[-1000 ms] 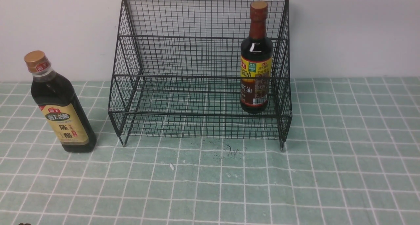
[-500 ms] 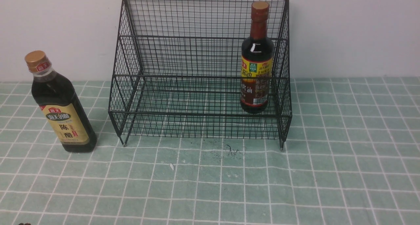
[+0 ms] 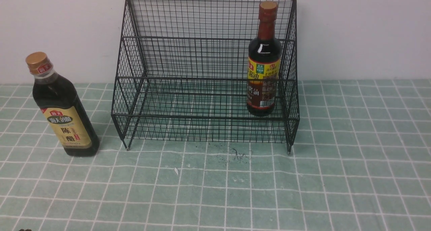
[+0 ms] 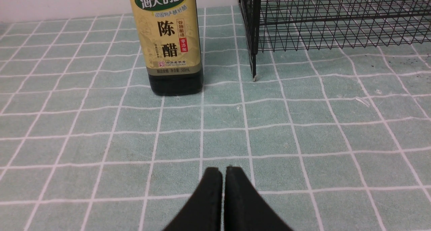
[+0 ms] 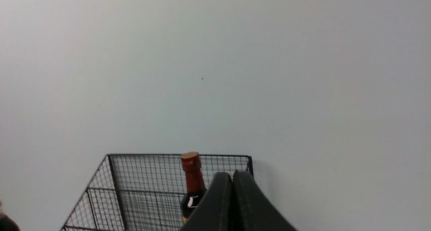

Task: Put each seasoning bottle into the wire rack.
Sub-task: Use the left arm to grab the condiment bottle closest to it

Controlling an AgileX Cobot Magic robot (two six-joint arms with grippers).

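The black wire rack [image 3: 205,39] stands at the back against the wall. A round dark bottle with a reddish-brown neck [image 3: 263,61] stands upright on the rack's lower shelf at its right end. The squarish gold-capped bottle with a tan label [image 3: 62,106] stands on the cloth left of the rack, outside it. In the left wrist view my left gripper [image 4: 223,170] is shut and empty, low over the cloth, short of that bottle [image 4: 170,39]. My right gripper [image 5: 232,174] is shut and empty, raised, with the red-necked bottle [image 5: 192,177] and rack [image 5: 141,184] beyond it. Neither gripper shows in the front view.
A green tablecloth with white grid lines [image 3: 303,184] covers the table. A white wall [image 3: 363,32] rises right behind the rack. Dark specks [image 3: 239,155] and a small white scrap [image 3: 175,171] lie on the cloth before the rack.
The red-necked bottle in the rack has rocked slightly to the right. The gold-capped bottle and the rack stay where they were.
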